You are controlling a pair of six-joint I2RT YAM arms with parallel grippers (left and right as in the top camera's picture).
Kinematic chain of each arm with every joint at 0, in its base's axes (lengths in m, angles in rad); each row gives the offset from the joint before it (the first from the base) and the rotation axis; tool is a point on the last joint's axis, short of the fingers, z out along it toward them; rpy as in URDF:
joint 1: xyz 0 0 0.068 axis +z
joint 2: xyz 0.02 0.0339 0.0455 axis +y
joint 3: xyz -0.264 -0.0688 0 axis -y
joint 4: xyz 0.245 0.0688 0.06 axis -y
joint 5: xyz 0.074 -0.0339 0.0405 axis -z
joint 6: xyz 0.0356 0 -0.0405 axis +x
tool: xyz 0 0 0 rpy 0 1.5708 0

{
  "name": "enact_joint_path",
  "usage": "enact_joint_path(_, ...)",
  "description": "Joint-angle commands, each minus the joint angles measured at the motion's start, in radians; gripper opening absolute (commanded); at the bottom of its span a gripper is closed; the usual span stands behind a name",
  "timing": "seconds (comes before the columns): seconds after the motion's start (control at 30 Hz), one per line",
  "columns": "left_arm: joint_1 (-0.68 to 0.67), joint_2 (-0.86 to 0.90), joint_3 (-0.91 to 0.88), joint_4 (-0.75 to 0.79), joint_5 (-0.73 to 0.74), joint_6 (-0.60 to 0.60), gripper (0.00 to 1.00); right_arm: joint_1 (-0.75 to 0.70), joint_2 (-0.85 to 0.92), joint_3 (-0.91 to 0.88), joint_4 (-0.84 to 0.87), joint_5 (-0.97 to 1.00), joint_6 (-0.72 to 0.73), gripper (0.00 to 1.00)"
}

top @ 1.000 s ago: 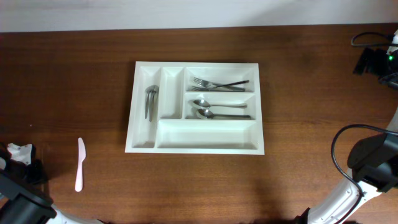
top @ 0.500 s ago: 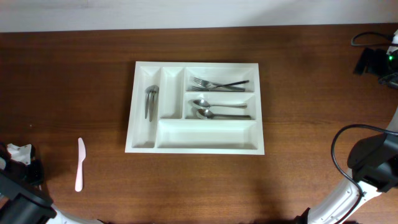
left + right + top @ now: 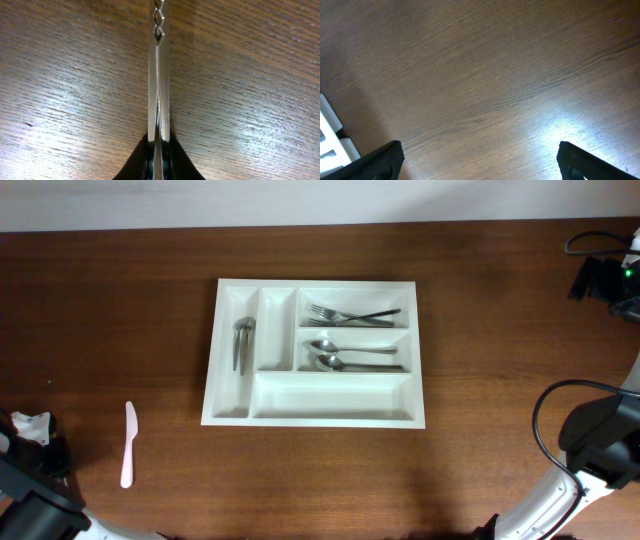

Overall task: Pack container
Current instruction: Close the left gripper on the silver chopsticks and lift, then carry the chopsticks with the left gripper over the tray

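Observation:
The container (image 3: 313, 284) is a large white cutlery tray in the middle of the wooden table. It holds forks (image 3: 350, 314) in its upper right slot, spoons (image 3: 350, 356) in the slot below, and a metal utensil (image 3: 243, 342) in the far-left narrow slot. A pale plastic knife (image 3: 128, 442) lies on the table to the left of the tray. My left gripper (image 3: 158, 35) is shut on a pair of metal tongs, held above bare wood. My right gripper (image 3: 480, 165) is open over bare wood, and its dark fingertips (image 3: 385, 160) stand wide apart.
A white corner of the tray (image 3: 330, 135) shows at the left edge of the right wrist view. The left arm (image 3: 30, 455) sits at the bottom-left corner and the right arm (image 3: 600, 445) at the bottom right. Black cables and a device (image 3: 600, 275) lie at the far right.
The left arm's tip at the bottom-left corner has shifted slightly. The tray, its cutlery, the plastic knife and the right arm have not moved.

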Motion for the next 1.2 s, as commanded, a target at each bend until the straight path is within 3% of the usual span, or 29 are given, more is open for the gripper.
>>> enact_joint_path(0.0,-0.002,0.029,-0.016,-0.010,0.010,-0.031,0.02,-0.004,-0.003,-0.001,0.000,-0.002,0.009,0.99)
enact_joint_path(0.23,-0.016,-0.018,0.016,-0.010,0.092,-0.029,0.02,-0.004,-0.003,-0.001,0.000,-0.002,0.009,0.99)
enact_joint_path(0.43,-0.108,-0.074,0.066,-0.007,0.091,-0.028,0.02,-0.004,-0.003,-0.001,0.000,-0.002,0.009,0.99)
enact_joint_path(0.9,-0.576,-0.164,0.338,-0.006,0.090,0.013,0.02,-0.004,-0.003,-0.001,0.000,-0.002,0.009,0.99)
enact_joint_path(1.17,-0.917,-0.180,0.434,-0.005,0.090,0.139,0.02,-0.004,-0.003,-0.001,0.000,-0.002,0.009,0.98)
